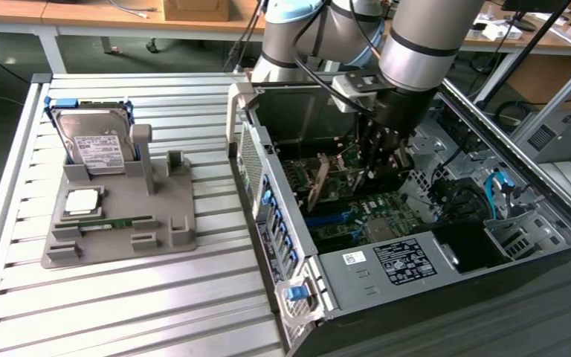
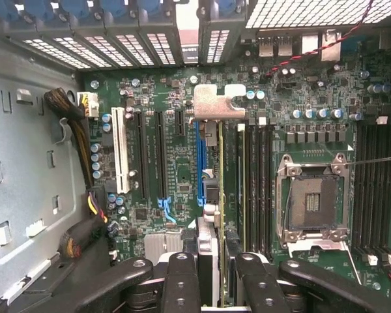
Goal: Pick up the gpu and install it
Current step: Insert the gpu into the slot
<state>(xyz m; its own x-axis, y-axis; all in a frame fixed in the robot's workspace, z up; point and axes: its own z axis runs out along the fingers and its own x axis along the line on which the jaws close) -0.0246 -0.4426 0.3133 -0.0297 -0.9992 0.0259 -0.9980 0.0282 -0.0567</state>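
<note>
gpu (image 2: 219,215) is a thin card seen edge-on in the wrist view; dark board w/ a yellowish-green edge, and a silver metal bracket tab (image 2: 215,103) bent over at its far end. In the exterior view it's the upright card (image 1: 317,182) w/ a tan/orange face standing inside the case, just under the arm; whether it's fully down in the slot, can't tell.

Gripper (image 2: 214,274) is clamped on the gpu; black fingers (image 2: 181,280) sit either side of the card's near end w/ the board pinched between them, hanging over the motherboard (image 2: 176,169).

Containers: open pc case (image 1: 365,275) lies on its side on the table; inside is the green motherboard w/ black, white and blue slots, an empty-looking cpu socket (image 2: 311,202) w/ its metal frame, ram slots beside the card, and a bundle of braided cables (image 2: 78,137) by the grey case wall; blue sata-type cables (image 1: 494,190) toward the exterior view's right.

Grey parts holder (image 1: 117,223) on the slatted aluminium table (image 1: 117,312), on the exterior view's left, well apart from the case; holds a hard drive (image 1: 97,145) w/ white label standing tilted at the back, a cpu chip (image 1: 80,201) lying flat, and a green ram stick (image 1: 107,221) lying in front of it.
</note>
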